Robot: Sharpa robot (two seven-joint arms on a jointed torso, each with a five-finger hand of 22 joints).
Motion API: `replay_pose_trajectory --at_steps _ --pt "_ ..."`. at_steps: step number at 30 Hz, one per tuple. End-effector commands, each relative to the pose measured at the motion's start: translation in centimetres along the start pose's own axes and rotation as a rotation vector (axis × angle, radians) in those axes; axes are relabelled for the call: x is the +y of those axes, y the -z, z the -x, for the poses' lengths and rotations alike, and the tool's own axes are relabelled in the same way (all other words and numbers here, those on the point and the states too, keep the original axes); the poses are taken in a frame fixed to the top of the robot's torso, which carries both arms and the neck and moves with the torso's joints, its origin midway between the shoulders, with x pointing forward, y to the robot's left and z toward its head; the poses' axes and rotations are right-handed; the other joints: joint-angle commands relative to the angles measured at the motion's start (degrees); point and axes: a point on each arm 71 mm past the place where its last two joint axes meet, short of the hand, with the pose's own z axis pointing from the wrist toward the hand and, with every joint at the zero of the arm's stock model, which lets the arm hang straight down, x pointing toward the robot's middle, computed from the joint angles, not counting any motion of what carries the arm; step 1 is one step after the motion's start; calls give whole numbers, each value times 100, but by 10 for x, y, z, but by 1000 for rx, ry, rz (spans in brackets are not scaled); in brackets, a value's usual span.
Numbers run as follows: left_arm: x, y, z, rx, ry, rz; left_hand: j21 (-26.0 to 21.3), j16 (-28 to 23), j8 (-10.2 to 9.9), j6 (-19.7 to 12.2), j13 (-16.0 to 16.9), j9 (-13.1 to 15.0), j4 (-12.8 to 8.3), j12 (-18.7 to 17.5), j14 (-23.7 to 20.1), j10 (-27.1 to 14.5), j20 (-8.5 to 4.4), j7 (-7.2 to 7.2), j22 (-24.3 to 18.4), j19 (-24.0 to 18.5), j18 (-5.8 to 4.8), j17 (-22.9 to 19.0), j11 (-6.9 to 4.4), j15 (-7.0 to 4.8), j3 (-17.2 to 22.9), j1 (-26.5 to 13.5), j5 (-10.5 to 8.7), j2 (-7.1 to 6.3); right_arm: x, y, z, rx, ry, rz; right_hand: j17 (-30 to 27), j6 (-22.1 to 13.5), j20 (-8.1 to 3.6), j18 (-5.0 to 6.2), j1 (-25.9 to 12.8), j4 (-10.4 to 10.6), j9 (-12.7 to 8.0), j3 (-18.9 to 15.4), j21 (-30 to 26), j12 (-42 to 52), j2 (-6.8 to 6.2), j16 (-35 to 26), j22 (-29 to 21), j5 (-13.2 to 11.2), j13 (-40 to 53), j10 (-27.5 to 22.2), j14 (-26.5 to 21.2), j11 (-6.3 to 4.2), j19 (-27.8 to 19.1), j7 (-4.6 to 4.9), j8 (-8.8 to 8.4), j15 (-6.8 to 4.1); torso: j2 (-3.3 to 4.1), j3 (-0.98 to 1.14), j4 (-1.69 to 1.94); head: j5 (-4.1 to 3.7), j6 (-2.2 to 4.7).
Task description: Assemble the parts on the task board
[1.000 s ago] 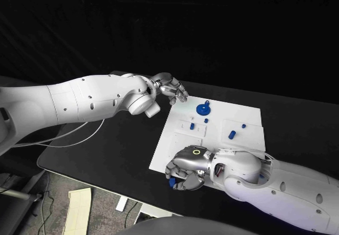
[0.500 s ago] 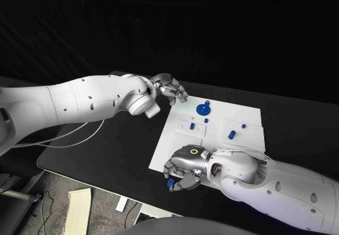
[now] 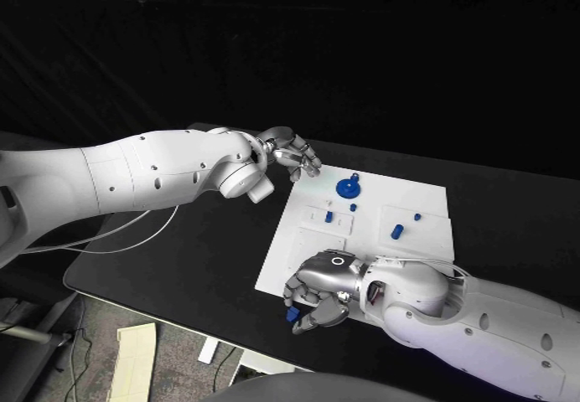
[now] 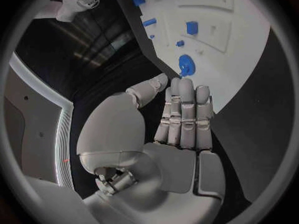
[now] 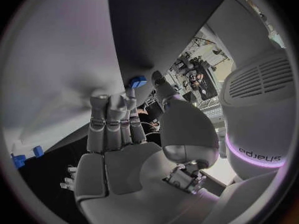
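Note:
The white task board (image 3: 417, 197) lies in the middle of the black table. On it stand a round blue knob (image 3: 350, 184) and small blue parts (image 3: 396, 229), (image 3: 328, 216). My right hand (image 3: 318, 291) hangs over the board's near left corner and holds a small blue part (image 3: 292, 316) at its fingertips. The right wrist view shows this part (image 5: 137, 81) at the fingertips, off the board's edge (image 5: 62, 74). My left hand (image 3: 294, 156) hovers by the far left corner, fingers extended, holding nothing. In the left wrist view, the knob (image 4: 186, 64) lies just beyond the left hand's fingertips (image 4: 185, 87).
The black table (image 3: 181, 251) runs on left of the board to its near edge. A pale cable (image 3: 121, 239) hangs under my left arm. Further blue parts (image 4: 192, 28), (image 4: 149, 22) stand on the board past the knob.
My right hand has shifted slightly at the board's near left corner, still holding the blue part. The left hand has stayed where it was.

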Motion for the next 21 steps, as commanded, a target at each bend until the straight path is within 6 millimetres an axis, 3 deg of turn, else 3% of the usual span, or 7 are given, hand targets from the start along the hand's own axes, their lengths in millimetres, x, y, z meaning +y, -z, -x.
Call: replay_pose_trajectory --at_steps 1,3,4,6,10,14,21 --pt "0 0 -1 10 8 -1 -33 -26 30 -27 8 -12 42 -36 28 48 -239 -3 9 19 98 10 3 -17 10 16 -2 60 -1 4 -2 15 -17 8 -12 -47 -46 175 230 -19 2 3 -31 -23 30 9 21 69 -3 -6 -22 4 5 17 -44 -13 0 -1 -1 16 -2" --pt "0 0 -1 11 8 -1 -35 -28 35 -30 12 -17 40 -42 29 51 -239 -3 10 18 99 13 2 -18 16 25 -2 67 -1 6 -2 19 -19 10 -16 -53 -39 175 408 -17 -5 30 -30 -20 46 16 30 187 -2 -6 -27 12 3 25 -56 -4 2 -1 -4 19 -2" --pt "0 0 -1 13 8 0 -36 -30 39 -31 15 -21 38 -46 30 52 -239 -4 10 18 99 15 2 -18 20 32 -1 72 -1 7 -3 22 -20 11 -18 -56 -35 174 549 -16 -10 83 -31 -19 56 20 34 336 -1 -8 -30 15 0 27 -64 1 2 0 -6 21 -1" --pt "0 0 -2 13 8 0 -38 -32 44 -33 18 -26 34 -52 31 54 -239 -3 11 18 100 19 1 -18 27 43 0 78 -1 7 -3 27 -20 11 -23 -59 -8 170 832 -7 -20 289 -33 -18 77 28 45 887 -1 -12 -40 28 -9 39 -80 21 0 0 -7 21 -3" --pt "0 0 -2 16 8 1 -41 -37 54 -38 25 -38 27 -65 32 57 -238 -3 13 18 100 25 2 -18 40 63 2 91 -1 7 -4 34 -20 11 -33 -48 54 174 1017 -18 -46 718 -24 -13 103 47 73 1395 2 -22 -59 47 -21 61 -108 33 1 0 -1 18 -1" --pt "0 0 -2 16 7 3 -42 -41 62 -44 31 -48 20 -77 32 57 -238 -2 16 19 100 31 2 -18 51 80 5 105 -1 6 -3 34 -19 13 -37 -36 91 175 931 -19 -68 1120 18 7 76 84 105 1427 12 -28 -68 60 -16 70 -128 46 4 2 2 14 3" --pt "0 0 -2 17 7 2 -44 -44 68 -48 36 -56 19 -86 34 59 -236 0 17 19 98 36 3 -17 56 84 6 115 1 3 -3 33 -15 11 -40 -70 86 175 729 -22 -81 1082 61 26 -12 113 116 1379 22 -29 -70 71 -9 82 -149 54 5 -2 -3 2 2"
